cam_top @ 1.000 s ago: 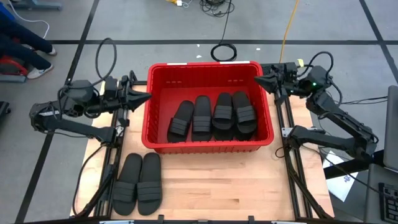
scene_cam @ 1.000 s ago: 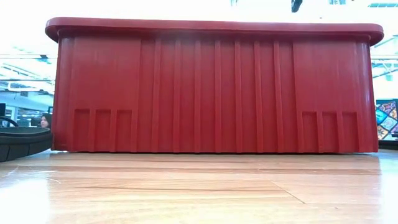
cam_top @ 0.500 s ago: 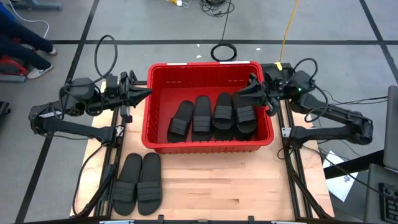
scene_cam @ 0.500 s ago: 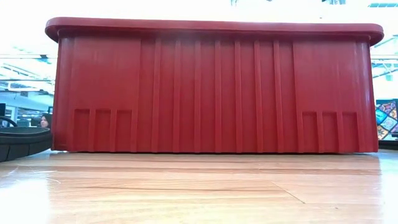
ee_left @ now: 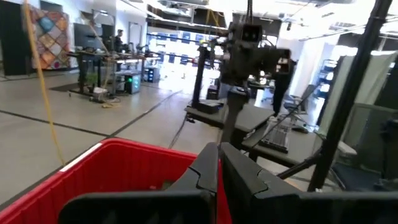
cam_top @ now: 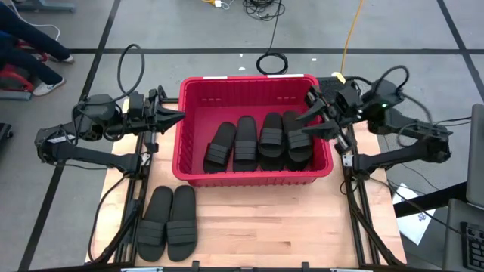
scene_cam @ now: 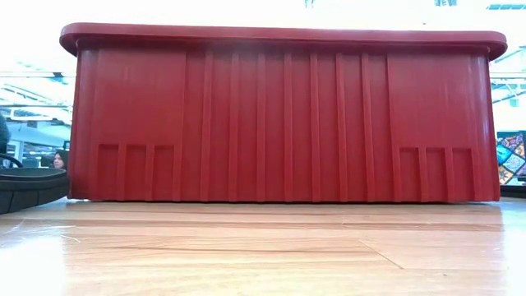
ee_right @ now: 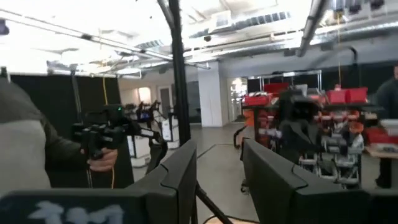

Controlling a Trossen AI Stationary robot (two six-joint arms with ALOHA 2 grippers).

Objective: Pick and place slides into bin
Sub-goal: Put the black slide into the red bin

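Observation:
The red bin (cam_top: 252,93) stands mid-table, its ribbed near wall (scene_cam: 279,115) filling the low view. Several black slides (cam_top: 259,141) lie side by side on its floor. Two more slides (cam_top: 168,223) lie flat on the wooden table at the near left, one edge (scene_cam: 29,186) showing in the low view. My right gripper (cam_top: 305,115) is open and level over the bin's right side, above the rightmost slide, nothing between its fingers (ee_right: 180,177). My left gripper (cam_top: 177,117) is shut just outside the bin's left rim (ee_left: 118,171), pointing across the bin.
Bare wooden tabletop (cam_top: 272,227) lies between the bin and the near edge, right of the two loose slides. Black frame rails (cam_top: 354,204) run along both table sides. A person's sleeve (ee_right: 25,143) shows beyond the table, and cables (cam_top: 271,62) lie on the floor behind.
My right gripper has swung from outside the bin's far right corner in over the bin's right side, toward the table's left and near edges, and has opened from shut. The slides and the bin have stayed put.

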